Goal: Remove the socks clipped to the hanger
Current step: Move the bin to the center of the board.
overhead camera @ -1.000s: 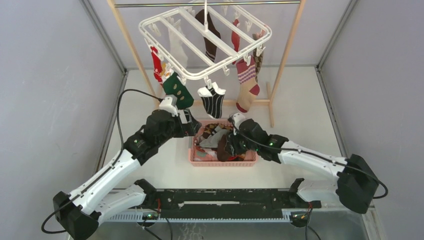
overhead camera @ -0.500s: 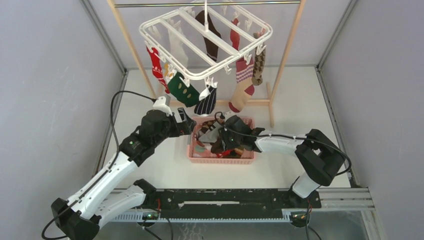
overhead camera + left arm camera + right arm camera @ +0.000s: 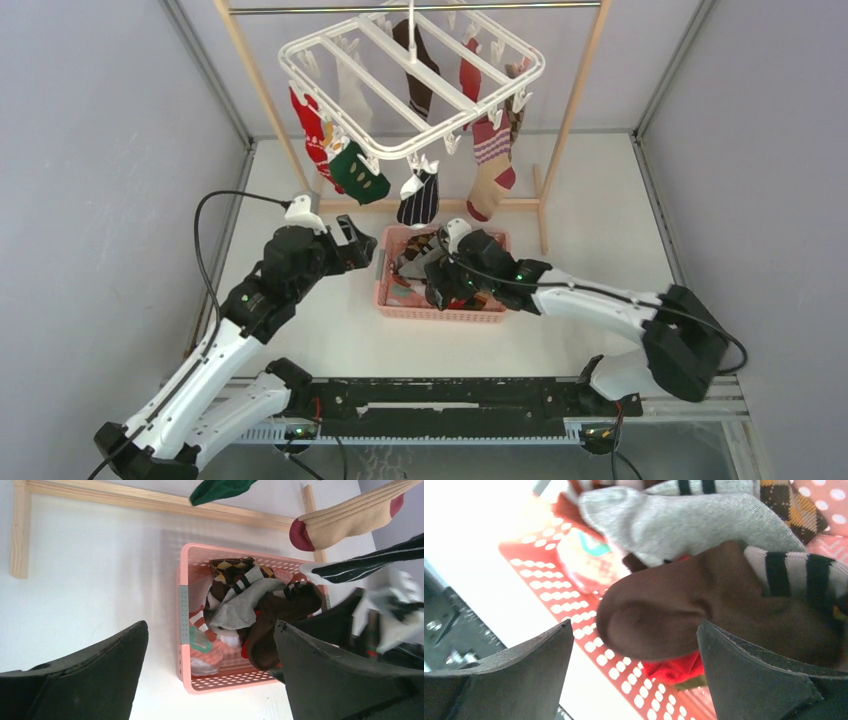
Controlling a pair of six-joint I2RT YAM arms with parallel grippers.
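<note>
The white hanger (image 3: 400, 70) hangs from the rack with several socks clipped to it: a red one (image 3: 310, 125), a green one (image 3: 358, 172), a black striped one (image 3: 418, 198), a tan and red striped one (image 3: 490, 165) and a dark brown one (image 3: 420, 70). My left gripper (image 3: 365, 250) is open and empty, left of the pink basket (image 3: 440, 312) and below the green sock (image 3: 220, 490). My right gripper (image 3: 432, 287) hangs open over the basket. A loose dark brown sock (image 3: 704, 610) lies on the pile just beyond its fingers (image 3: 524, 675), ungripped.
The basket (image 3: 183, 580) holds a heap of loose socks, grey (image 3: 240, 605) on top. The wooden rack's poles (image 3: 262, 90) and floor bar (image 3: 150, 500) stand behind it. Grey walls close in both sides. A black rail (image 3: 450, 395) runs along the near edge.
My right gripper has opened and let the dark brown sock drop into the basket. My left arm has drawn back left from the green sock. The hanger has swung slightly.
</note>
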